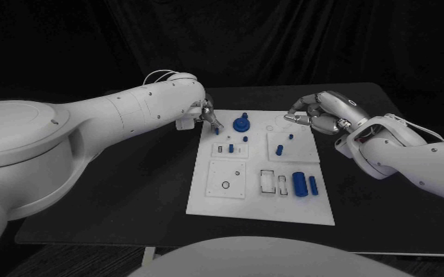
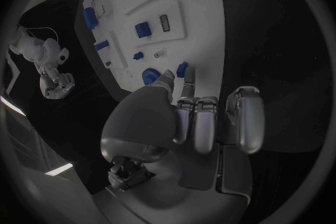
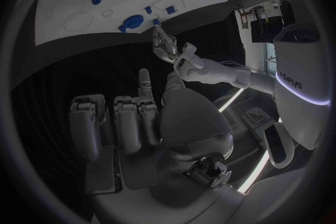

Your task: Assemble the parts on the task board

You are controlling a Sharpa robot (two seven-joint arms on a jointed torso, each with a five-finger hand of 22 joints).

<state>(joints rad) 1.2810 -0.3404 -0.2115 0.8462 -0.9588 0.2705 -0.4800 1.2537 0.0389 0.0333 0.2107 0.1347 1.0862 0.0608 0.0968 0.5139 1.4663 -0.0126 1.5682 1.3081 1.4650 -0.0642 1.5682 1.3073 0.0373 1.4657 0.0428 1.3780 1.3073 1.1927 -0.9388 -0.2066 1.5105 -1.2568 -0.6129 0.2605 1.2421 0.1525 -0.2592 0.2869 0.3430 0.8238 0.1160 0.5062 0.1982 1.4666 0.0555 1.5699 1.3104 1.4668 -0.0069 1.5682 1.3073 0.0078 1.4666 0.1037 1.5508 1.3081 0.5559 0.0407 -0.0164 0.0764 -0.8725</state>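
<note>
Left hand (image 1: 205, 115), fingers above a small blue peg (image 2: 182, 70), hovers at the white task board's (image 1: 259, 209) far-left corner, nearer than the curled, empty right hand (image 1: 319, 113).

A black table (image 1: 120, 187) stands in front of a black curtain (image 1: 278, 27) that hangs in soft vertical folds across the whole back of the scene. The tabletop is flat and matte, its near edge visible, with dark floor below it.
</note>
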